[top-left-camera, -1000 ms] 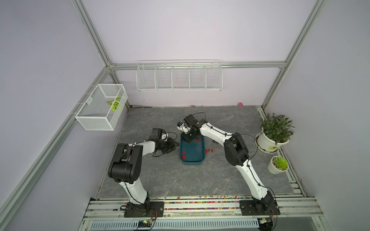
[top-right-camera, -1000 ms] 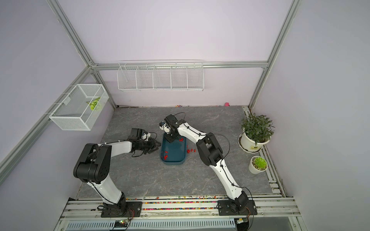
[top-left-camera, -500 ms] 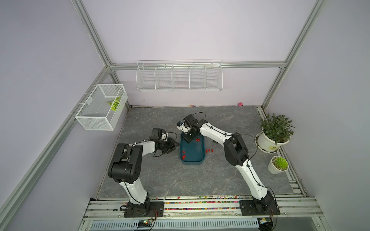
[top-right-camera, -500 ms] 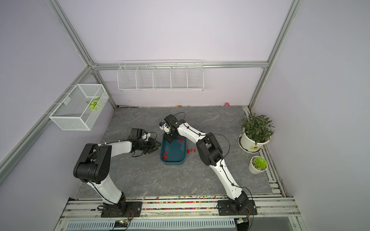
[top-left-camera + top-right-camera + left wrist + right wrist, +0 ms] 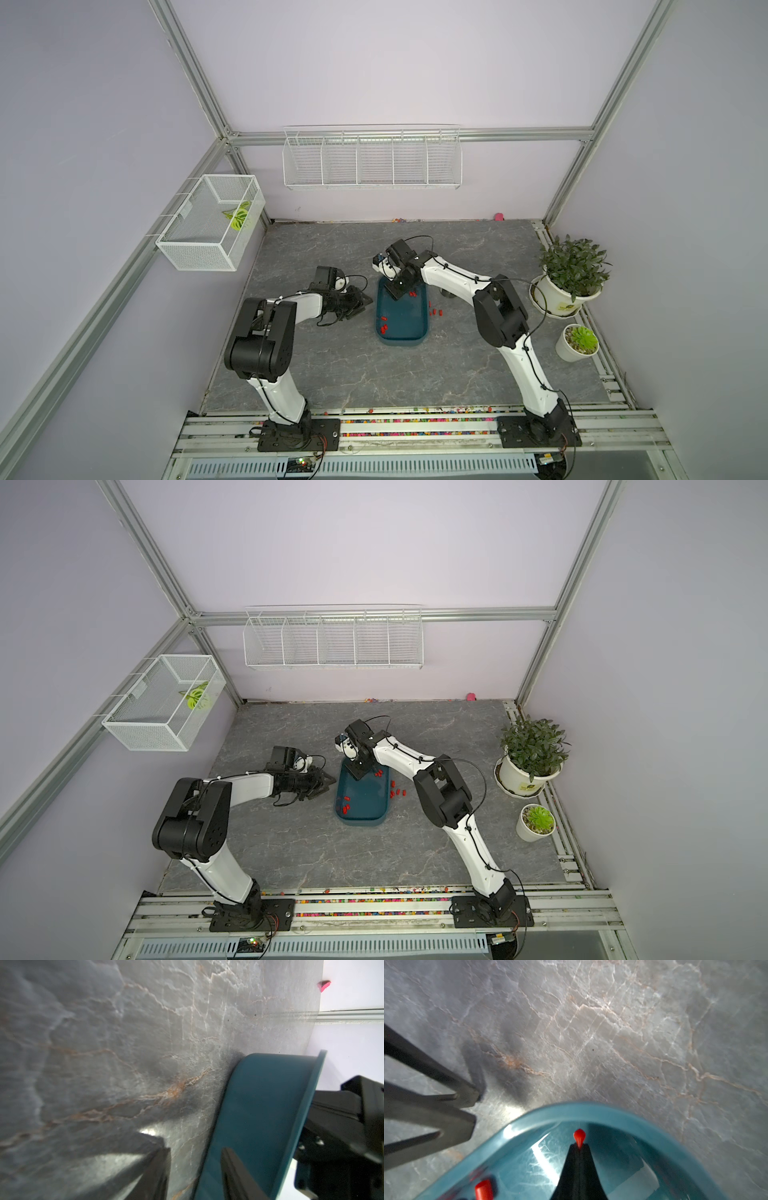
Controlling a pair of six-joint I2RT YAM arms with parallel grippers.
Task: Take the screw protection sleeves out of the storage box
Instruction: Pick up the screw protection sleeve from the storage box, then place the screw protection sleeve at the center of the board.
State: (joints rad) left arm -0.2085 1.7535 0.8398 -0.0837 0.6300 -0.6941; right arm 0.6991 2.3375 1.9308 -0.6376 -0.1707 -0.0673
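Right hand [image 5: 579, 1147] closed since one second ago; I see it now pinching one tiny red cylindrical plastic screw protection sleeve [image 5: 579, 1136] at fingertips, inside dark teal rectangular plastic storage box [image 5: 402, 341] on grey marbled desk [image 5: 332, 365]. Left hand [image 5: 365, 305] part open, empty, just beside box's outer wall. More sleeves [image 5: 384, 329]: several in box, few on desk.

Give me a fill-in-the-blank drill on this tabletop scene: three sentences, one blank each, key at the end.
1. The right gripper is shut on one tiny ___ plastic screw protection sleeve inside the dark teal rectangular plastic storage box.
2. The left gripper, jaws apart beside that box, holds ___.
3. A few loose sleeves lie on the grey marbled tabletop on the robot's ___ side of the box.
Missing words: red; nothing; right.
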